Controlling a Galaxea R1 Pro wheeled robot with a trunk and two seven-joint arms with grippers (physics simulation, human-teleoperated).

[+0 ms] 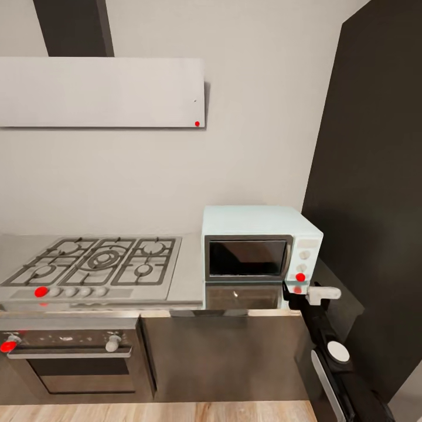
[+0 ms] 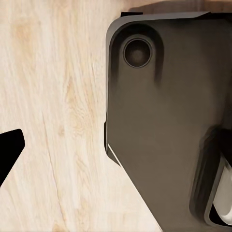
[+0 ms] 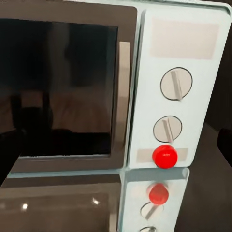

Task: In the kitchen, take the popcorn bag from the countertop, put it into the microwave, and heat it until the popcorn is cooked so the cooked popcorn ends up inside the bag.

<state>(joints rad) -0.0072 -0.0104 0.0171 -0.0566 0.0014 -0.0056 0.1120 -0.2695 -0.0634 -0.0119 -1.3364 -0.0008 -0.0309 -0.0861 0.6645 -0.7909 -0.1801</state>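
The microwave (image 1: pixel 261 249) is a pale mint-blue box standing upright on the grey steel surface (image 1: pixel 190 275), at its right end, just beside the gas hob and close to the wall behind. Its dark glass door (image 3: pixel 58 87) is shut and mirrors the room. On the side panel to the right of the door sit two round knobs (image 3: pixel 176 84), one above the other, with a red dot (image 3: pixel 165 156) below them. The glossy surface reflects the microwave's front.

Right arm (image 1: pixel 337 357) stretched forward and up, white wrist piece (image 1: pixel 323 292) at its tip, claw state unclear
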